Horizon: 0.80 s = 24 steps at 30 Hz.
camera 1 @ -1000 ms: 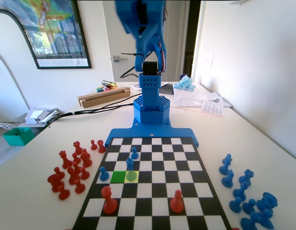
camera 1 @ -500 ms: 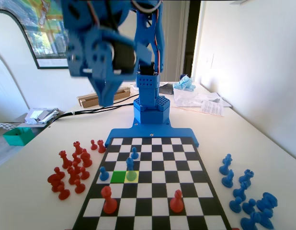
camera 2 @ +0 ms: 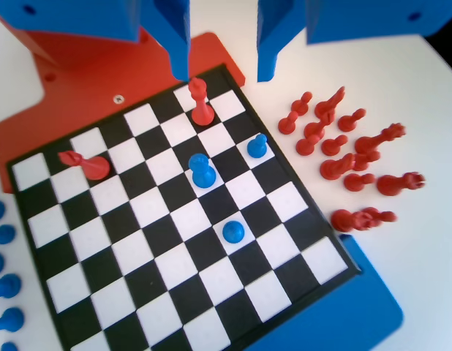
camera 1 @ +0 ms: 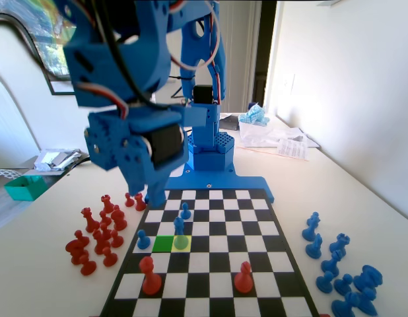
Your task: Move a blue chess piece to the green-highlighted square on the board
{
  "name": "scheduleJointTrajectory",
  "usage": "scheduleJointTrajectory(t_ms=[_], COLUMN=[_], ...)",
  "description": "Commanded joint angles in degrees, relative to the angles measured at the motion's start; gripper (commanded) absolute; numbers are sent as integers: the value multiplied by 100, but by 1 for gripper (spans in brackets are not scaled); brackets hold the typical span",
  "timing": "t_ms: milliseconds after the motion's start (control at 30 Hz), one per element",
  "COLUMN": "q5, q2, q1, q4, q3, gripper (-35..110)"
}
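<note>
On the board point(camera 1: 210, 264), a taller blue piece point(camera 1: 180, 231) stands on the pale yellow square, directly right of the green-highlighted square point(camera 1: 163, 244). A blue pawn point(camera 1: 143, 239) stands just left of the green square, and another is two rows farther back. My gripper point(camera 1: 152, 195) hangs over the board's far left corner in the fixed view, above and behind these pieces. In the wrist view my gripper point(camera 2: 224, 69) is open with nothing between its jaws; the three blue pieces, point(camera 2: 257, 145), point(camera 2: 232, 231) lie below it.
Two red pieces point(camera 1: 150, 276), point(camera 1: 243, 277) stand on the board's near rows. Several red pieces point(camera 1: 98, 231) cluster on the table left of the board, and several blue pieces point(camera 1: 339, 271) lie to its right. Boxes, papers and cables lie on the table behind the arm.
The arm has swung down and to the picture's left. The gripper dropped from the top of the fixed view to just above the board's far left corner. No piece has moved.
</note>
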Motion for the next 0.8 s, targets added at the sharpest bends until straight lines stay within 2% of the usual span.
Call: scheduleJointTrajectory(t_ms=[0,333,767], q5=[-141,-387,-466], q2=[-70,-501,-149], q1=[70,-70,-343], q4=[-44,-255,-1292], q3=[-448,-396,1204], gripper=[15,16,17])
